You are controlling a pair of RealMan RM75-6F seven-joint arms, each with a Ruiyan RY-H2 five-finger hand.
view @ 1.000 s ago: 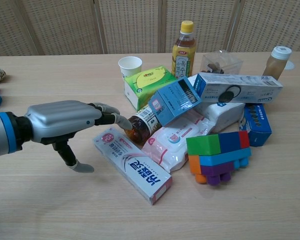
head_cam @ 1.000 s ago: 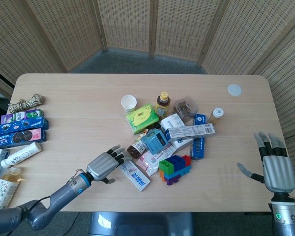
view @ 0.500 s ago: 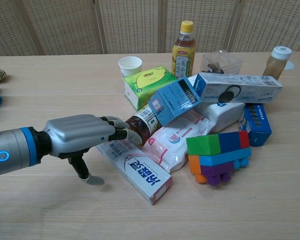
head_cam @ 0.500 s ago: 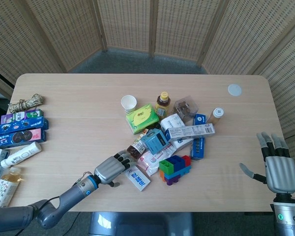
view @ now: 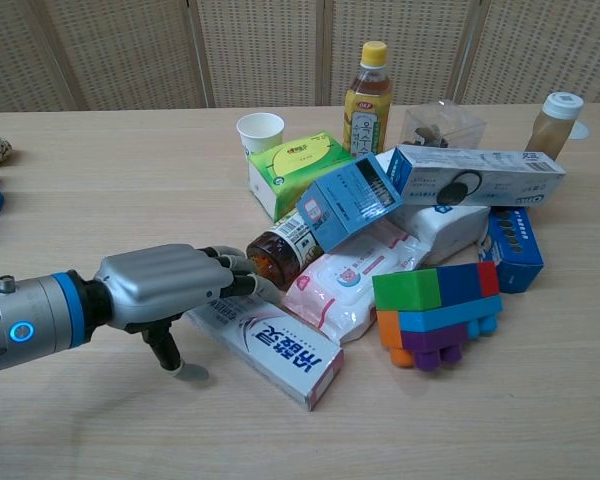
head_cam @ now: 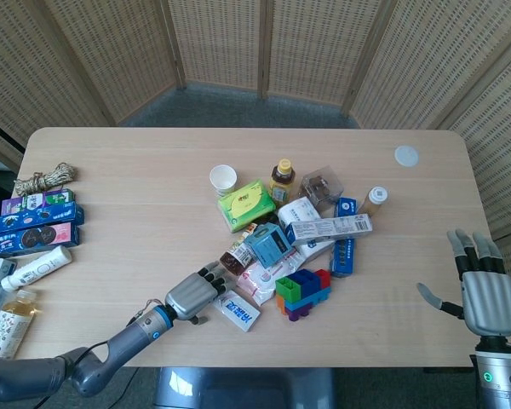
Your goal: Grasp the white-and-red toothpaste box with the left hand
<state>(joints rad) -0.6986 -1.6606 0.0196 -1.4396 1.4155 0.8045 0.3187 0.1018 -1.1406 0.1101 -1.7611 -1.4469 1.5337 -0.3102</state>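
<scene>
My left hand sits over the near end of the box, fingers spread, thumb down beside it. The box lies flat near the surface's front edge. I must squeeze next.

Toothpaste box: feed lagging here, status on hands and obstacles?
Left hand over toothpaste box end, grip unconfirmed. Right hand open, clear. Brown bottle beside fingers.

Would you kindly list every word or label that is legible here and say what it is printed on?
"OKF": red label on the yellow-capped bottle.
White-and-red toothpaste box under the left hand: large blue characters, not clearly readable.
Green tissue pack, long white box, blue box: print too small or blurred.
</scene>
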